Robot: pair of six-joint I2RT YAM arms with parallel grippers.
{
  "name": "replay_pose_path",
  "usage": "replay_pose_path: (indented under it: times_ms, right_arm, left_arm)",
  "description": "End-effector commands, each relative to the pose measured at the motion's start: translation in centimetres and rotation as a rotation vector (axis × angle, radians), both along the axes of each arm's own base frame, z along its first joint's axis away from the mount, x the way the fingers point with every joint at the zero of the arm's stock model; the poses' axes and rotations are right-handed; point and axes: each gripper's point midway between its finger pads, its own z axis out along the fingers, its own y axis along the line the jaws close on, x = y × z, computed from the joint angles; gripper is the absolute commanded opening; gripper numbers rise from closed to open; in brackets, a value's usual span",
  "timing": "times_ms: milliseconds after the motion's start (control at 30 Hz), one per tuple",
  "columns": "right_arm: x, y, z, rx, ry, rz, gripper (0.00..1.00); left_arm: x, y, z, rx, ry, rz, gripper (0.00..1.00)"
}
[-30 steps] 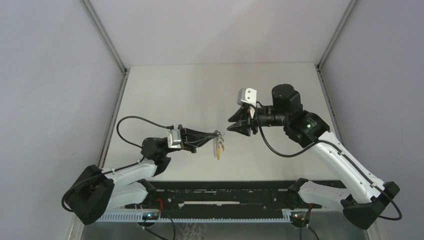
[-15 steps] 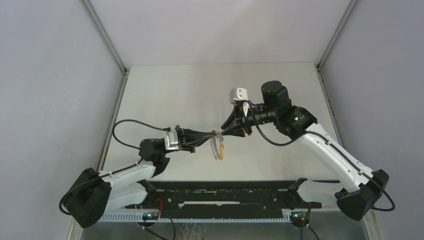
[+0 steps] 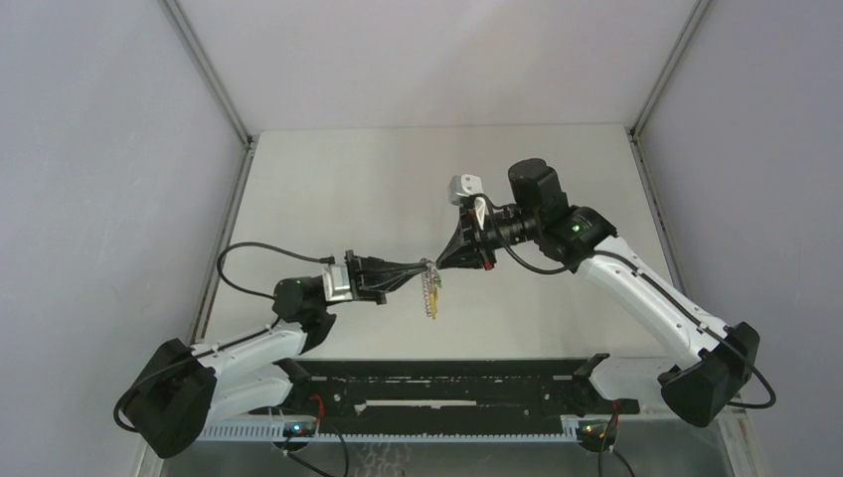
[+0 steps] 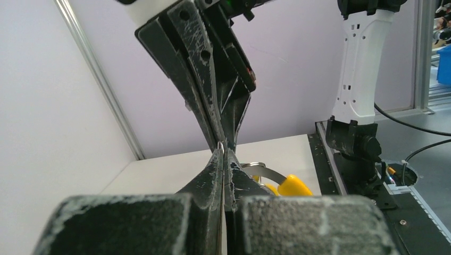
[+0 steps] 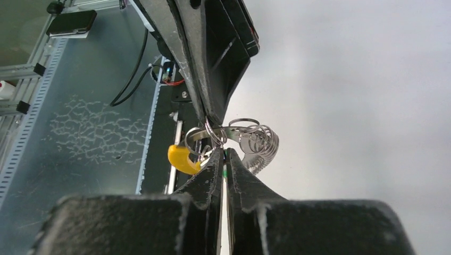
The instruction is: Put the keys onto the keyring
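Pinching the keyring (image 5: 258, 142) at its top loop between left fingers (image 4: 210, 176) pressed flat together. Meeting that same spot, tip to tip, with right fingers (image 5: 207, 180) likewise closed and gapless; impossible to tell whether clamping the wire or only touching it. Showing a green sliver (image 5: 225, 172) in the seam of the right pair, too small to name.

Counting outward: two grippers, the left gripper (image 3: 429, 265) and right gripper (image 3: 438, 264), nose to nose in mid-air above the table (image 3: 328, 189); one coiled grey keyring hanging below the tips; one yellow key (image 5: 181, 158) dangling at it, just beside them.

Against a second ago: right gripper brought in from close by, its then-spread jaws now shut, the gap to the left gripper gone. Left grip and hanging ring as before.
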Motion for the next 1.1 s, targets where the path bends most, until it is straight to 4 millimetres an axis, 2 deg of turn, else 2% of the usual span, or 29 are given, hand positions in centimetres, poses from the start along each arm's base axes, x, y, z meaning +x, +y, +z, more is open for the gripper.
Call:
replay_pose_path:
  times_ms: [0, 233, 700, 767, 900, 1000, 1067]
  right_arm:
    - [-0.5, 0.2, -0.2, 0.008, 0.060, 0.038, 0.00]
    - [-1.1, 0.6, -0.6, 0.000, 0.182, 0.087, 0.00]
    - [-0.9, 0.5, 1.7, 0.050, 0.070, 0.047, 0.01]
    - [-1.2, 0.3, 2.2, 0.060, 0.028, 0.041, 0.05]
    - [-1.1, -0.4, 2.0, 0.051, -0.079, 0.022, 0.18]
    - [-1.1, -0.9, 0.3, 0.011, -0.128, 0.025, 0.28]
    - [-1.1, -1.0, 0.0, -0.003, -0.160, 0.028, 0.32]
  left_arm:
    - [-0.9, 0.7, 3.0, -0.085, -0.106, 0.018, 0.00]
    - [-1.4, 0.6, 3.3, -0.092, -0.121, 0.009, 0.00]
    - [-1.1, 0.0, 1.8, -0.079, -0.061, 0.016, 0.00]
    - [-0.9, 0.1, 1.4, -0.081, -0.039, 0.030, 0.00]
    - [-0.6, 0.5, 1.3, -0.097, -0.022, 0.059, 0.00]
    - [-0.6, 0.7, 1.7, -0.109, -0.026, 0.067, 0.00]
    - [-0.7, 0.7, 1.8, -0.112, -0.024, 0.064, 0.00]
